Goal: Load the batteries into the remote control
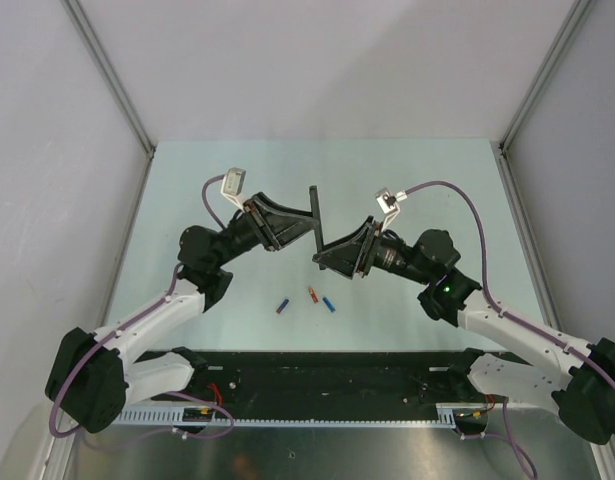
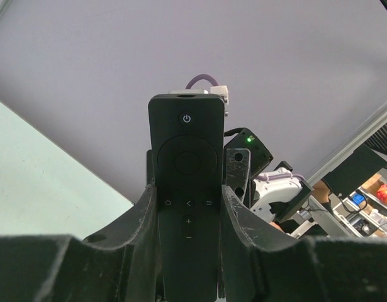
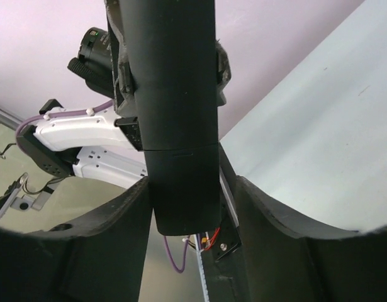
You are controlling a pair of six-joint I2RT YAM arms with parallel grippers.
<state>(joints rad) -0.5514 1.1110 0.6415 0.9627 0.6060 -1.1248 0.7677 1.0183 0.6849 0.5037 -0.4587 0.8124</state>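
Above pale table (image 1: pixel 417 175), left claw (image 2: pixel 190 220) pinches remote control (image 2: pixel 187 157); right claw (image 3: pixel 193 192) straddles it, spread

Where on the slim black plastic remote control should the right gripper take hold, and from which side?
Grip the free end below the seam on the plain back of the slim black plastic remote control, pinching across its narrow width. Come in from the side opposite the left gripper, which clamps the middle and leaves that end exposed.
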